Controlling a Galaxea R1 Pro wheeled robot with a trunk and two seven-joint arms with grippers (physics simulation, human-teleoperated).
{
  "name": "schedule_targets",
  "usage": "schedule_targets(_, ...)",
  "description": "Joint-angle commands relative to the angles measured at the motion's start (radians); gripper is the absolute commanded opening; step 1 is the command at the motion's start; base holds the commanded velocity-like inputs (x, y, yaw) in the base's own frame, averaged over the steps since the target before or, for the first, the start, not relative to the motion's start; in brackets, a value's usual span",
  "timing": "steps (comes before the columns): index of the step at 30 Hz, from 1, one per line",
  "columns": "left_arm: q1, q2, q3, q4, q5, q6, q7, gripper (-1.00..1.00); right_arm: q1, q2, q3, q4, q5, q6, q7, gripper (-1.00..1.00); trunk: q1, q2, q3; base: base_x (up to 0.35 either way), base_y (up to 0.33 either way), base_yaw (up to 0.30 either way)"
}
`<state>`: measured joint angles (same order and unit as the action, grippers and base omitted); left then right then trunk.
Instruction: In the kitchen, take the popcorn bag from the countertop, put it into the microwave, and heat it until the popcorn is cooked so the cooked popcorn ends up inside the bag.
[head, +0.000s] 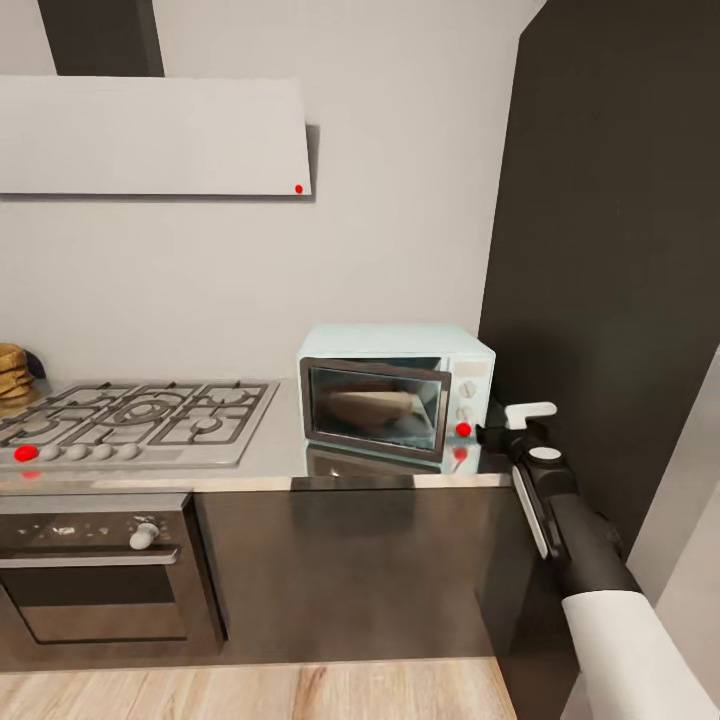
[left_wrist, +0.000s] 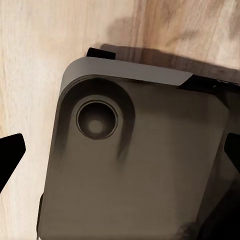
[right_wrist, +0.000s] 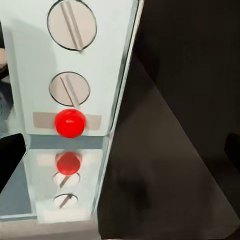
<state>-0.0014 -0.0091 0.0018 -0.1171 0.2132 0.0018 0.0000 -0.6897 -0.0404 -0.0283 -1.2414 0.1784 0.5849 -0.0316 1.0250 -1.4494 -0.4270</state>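
Observation:
The mint-blue microwave stands on the grey countertop beside the hob. Through its dark glass door a brown sack shape, the popcorn bag, shows inside; the popcorn itself is hidden. My right gripper is at the microwave's right front corner, level with the red button. In the right wrist view that red button sits below two round knobs, and the right gripper is open with its fingertips wide apart. My left gripper is open and empty.
A steel gas hob lies to the left, a built-in oven under it and a white hood above. A stack of flat brown things sits at the far left. A tall dark cabinet stands close on the right.

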Motion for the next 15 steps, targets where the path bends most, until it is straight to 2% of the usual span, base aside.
schedule_targets(1, 0.0, 0.0, -0.001, 0.0, 0.007, 0.001, 0.0, 1.0, -0.001, 0.001, 0.001, -0.003, 0.004, 0.006, -0.001, 1.0, 0.0, -0.001, -0.001, 0.047, 0.0, 0.0)
schedule_targets(5, 0.0, 0.0, -0.004, 0.002, 0.008, 0.001, 0.0, 1.0, -0.001, 0.003, 0.001, -0.004, 0.004, 0.0, -0.002, 1.0, 0.0, -0.001, -0.001, 0.223, 0.0, 0.0)
schedule_targets(15, 0.0, 0.0, -0.005, 0.002, 0.006, 0.0, 0.0, 1.0, -0.001, 0.006, 0.002, 0.008, -0.001, -0.012, -0.001, 1.0, 0.0, -0.001, -0.001, 0.316, 0.0, 0.0)
